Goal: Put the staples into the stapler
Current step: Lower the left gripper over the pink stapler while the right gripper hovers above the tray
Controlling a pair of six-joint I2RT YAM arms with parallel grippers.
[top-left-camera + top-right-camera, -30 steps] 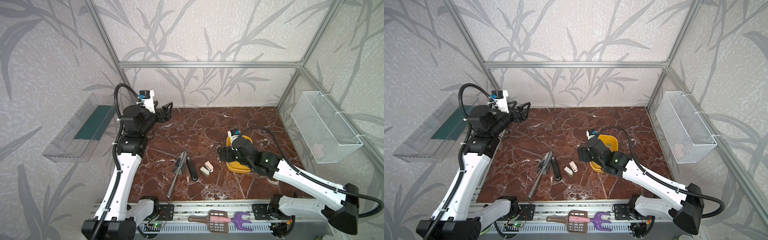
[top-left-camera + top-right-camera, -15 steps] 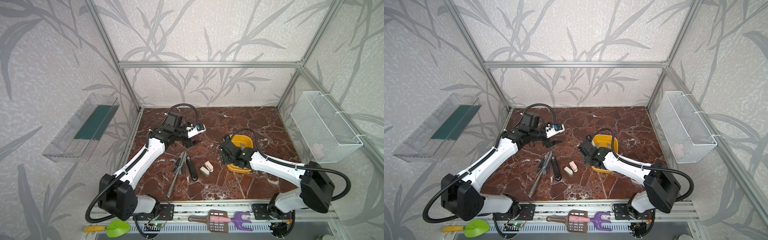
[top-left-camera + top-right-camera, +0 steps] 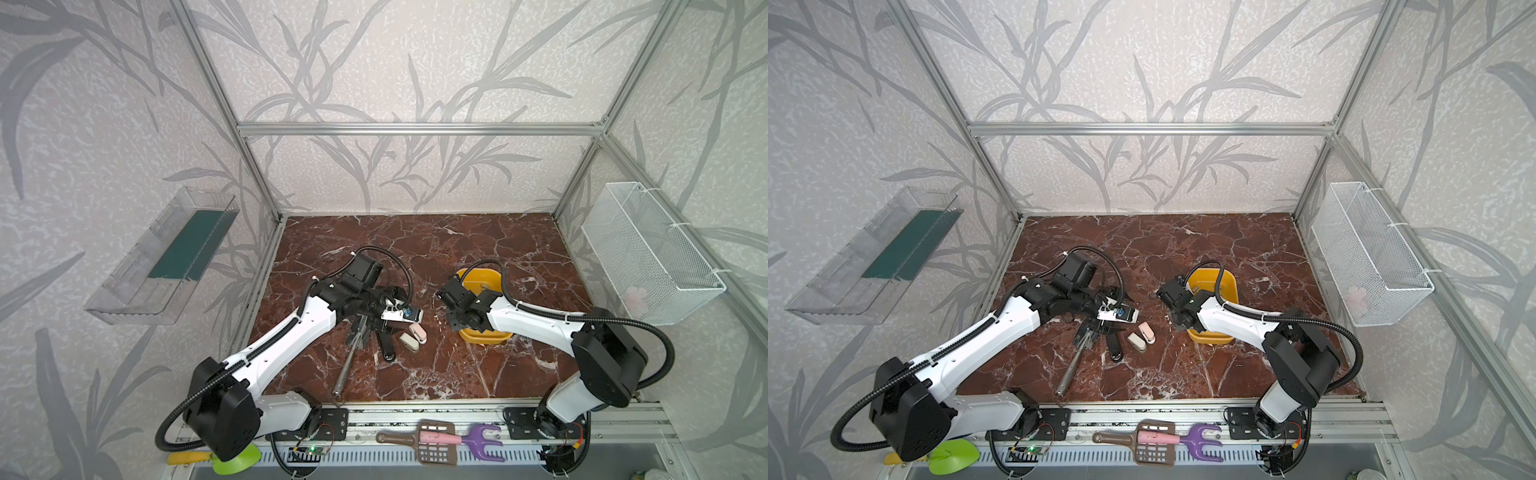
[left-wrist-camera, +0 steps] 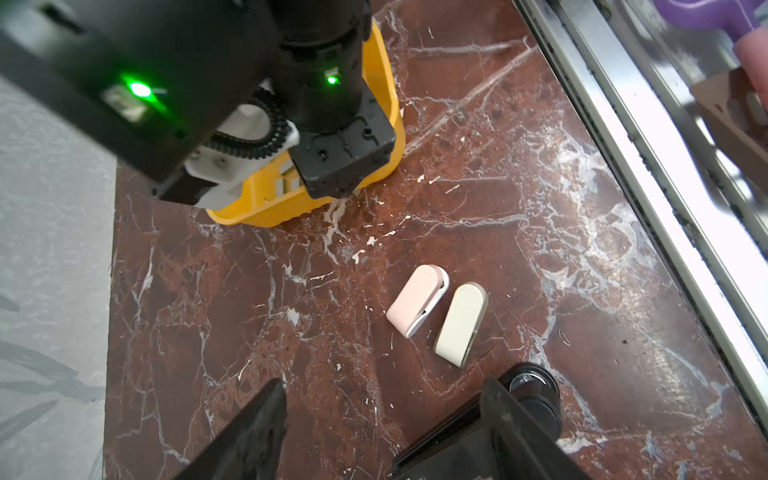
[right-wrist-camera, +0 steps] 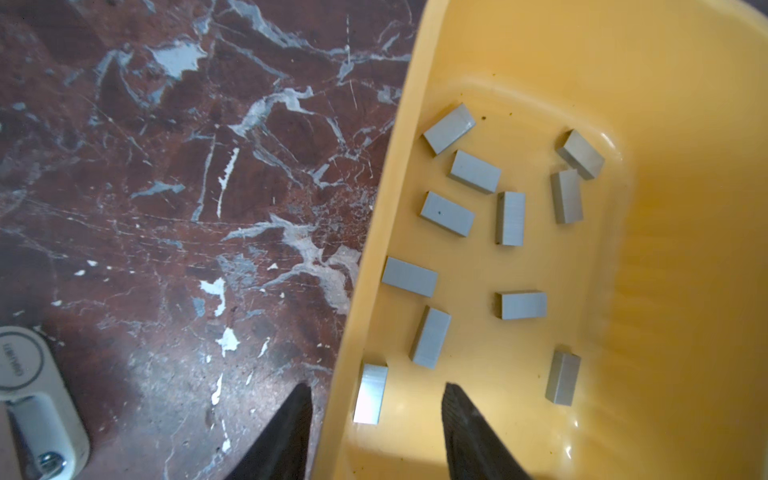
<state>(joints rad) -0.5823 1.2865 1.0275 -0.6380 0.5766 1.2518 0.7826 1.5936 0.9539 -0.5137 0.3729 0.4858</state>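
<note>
Right arm low; right tool [image 5: 376, 388] open, narrower than before, straddling yellow bin [image 5: 685, 166] wall, staples [image 5: 446, 214] ahead. Left arm descended; left tool [image 4: 383, 382] open, seemingly touching black stapler [image 4: 536, 390].

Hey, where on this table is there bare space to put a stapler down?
Free: the whole far strip of the marble table, and the front patch between the yellow tub and the front rail. Crowded: left of centre, where the pink stapler, cream stapler, black stapler and metal bar cluster.
</note>
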